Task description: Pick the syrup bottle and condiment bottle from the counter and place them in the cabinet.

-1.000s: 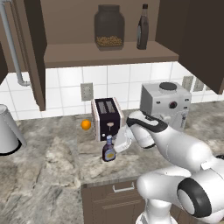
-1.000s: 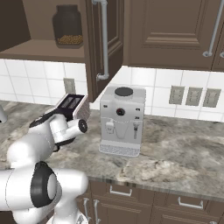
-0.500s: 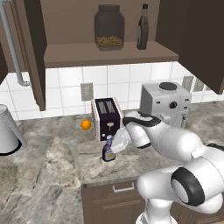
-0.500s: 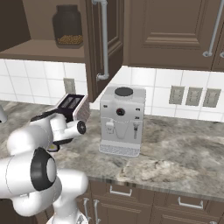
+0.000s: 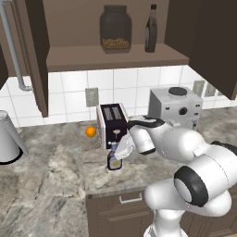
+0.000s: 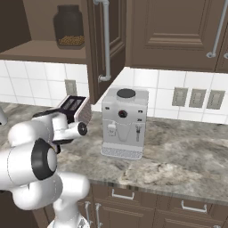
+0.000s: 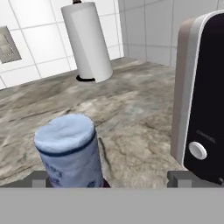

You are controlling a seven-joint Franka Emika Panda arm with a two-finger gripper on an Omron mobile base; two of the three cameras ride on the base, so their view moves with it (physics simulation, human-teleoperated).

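Note:
The condiment bottle (image 5: 113, 162), small and dark with a blue cap and yellow label, stands on the counter in front of the toaster. My gripper (image 5: 117, 152) reaches down at it from the right and is open. In the hand view the blue cap (image 7: 65, 139) rises between my open gripper (image 7: 109, 180), closer to the left fingertip (image 7: 40, 178); nothing is gripped. The syrup bottle (image 5: 150, 28) stands upright on the shelf of the open cabinet (image 5: 115, 59), to the right of a big glass jar (image 5: 115, 28).
A black-and-white toaster (image 5: 112, 124) stands just behind the bottle, and close on the right in the hand view (image 7: 204, 100). A coffee machine (image 5: 176, 107), an orange (image 5: 91, 132) and a paper towel roll (image 7: 87, 41) share the counter. The cabinet door (image 6: 107, 44) hangs open.
My hand has moved left toward the blue-capped bottle, with the elbow folding in. The jaws have stayed open, and the bottle has moved slightly.

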